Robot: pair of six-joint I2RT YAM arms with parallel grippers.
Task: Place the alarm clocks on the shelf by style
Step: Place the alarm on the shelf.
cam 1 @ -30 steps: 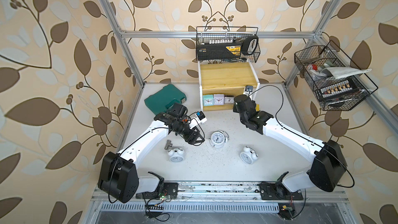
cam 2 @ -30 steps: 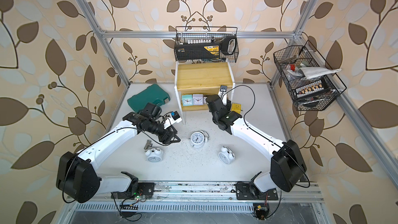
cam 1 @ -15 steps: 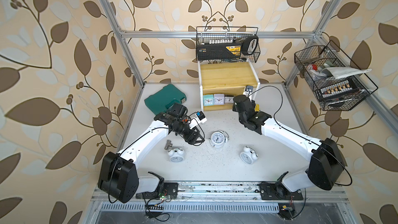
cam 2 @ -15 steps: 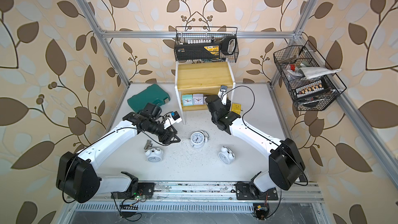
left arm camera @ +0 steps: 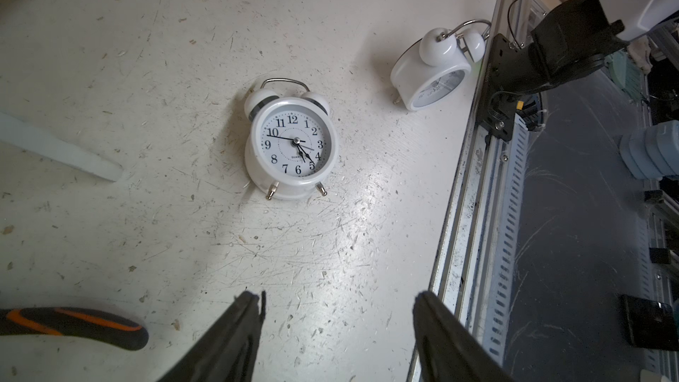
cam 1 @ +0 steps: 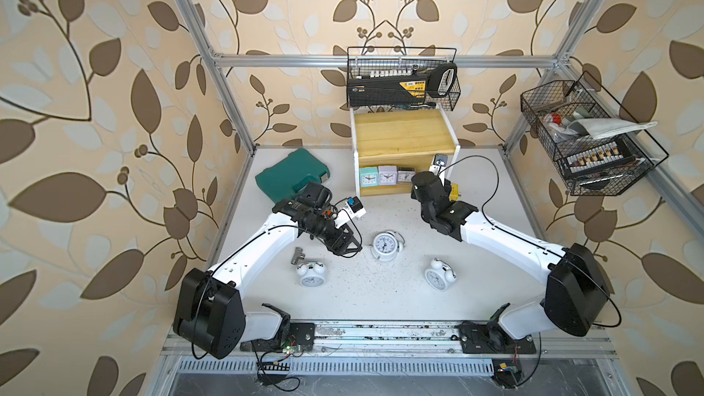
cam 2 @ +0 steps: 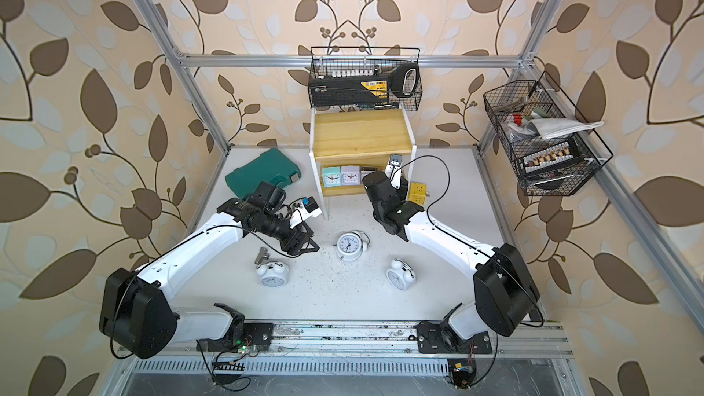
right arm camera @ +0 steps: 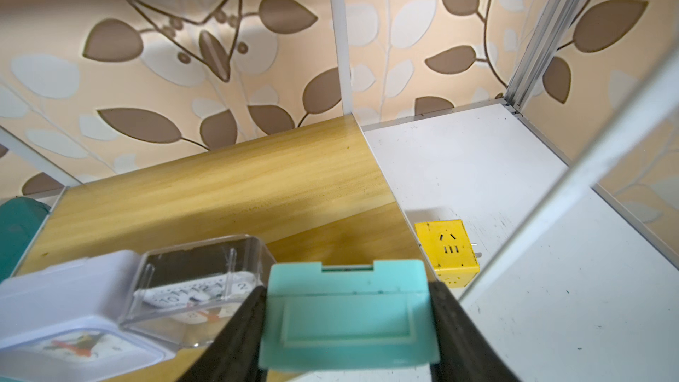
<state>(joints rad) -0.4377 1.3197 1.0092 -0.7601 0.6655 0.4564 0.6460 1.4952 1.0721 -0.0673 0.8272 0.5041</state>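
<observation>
The shelf (cam 1: 404, 139) stands at the back. Its lower board (right arm camera: 220, 189) carries a mint clock (cam 1: 368, 177), a lilac clock (right arm camera: 69, 310) and a clear clock (right arm camera: 198, 281). My right gripper (right arm camera: 347, 290) is shut on a teal square clock (right arm camera: 349, 317), at the board's front edge beside the clear one. In both top views the wrist hides that grip. Three round white twin-bell clocks lie on the table (cam 1: 384, 246) (cam 1: 311, 274) (cam 1: 438, 275). My left gripper (left arm camera: 338, 299) hangs open and empty, just short of the middle round clock (left arm camera: 294, 145).
A green case (cam 1: 291, 175) lies left of the shelf and a yellow cube (right arm camera: 446, 248) right of it. A metal fitting (cam 1: 297, 255) sits near the left round clock. Wire baskets hang behind the shelf (cam 1: 402, 81) and on the right wall (cam 1: 586, 139).
The right arm has edged slightly toward the shelf with the teal clock. The left arm has not moved.
</observation>
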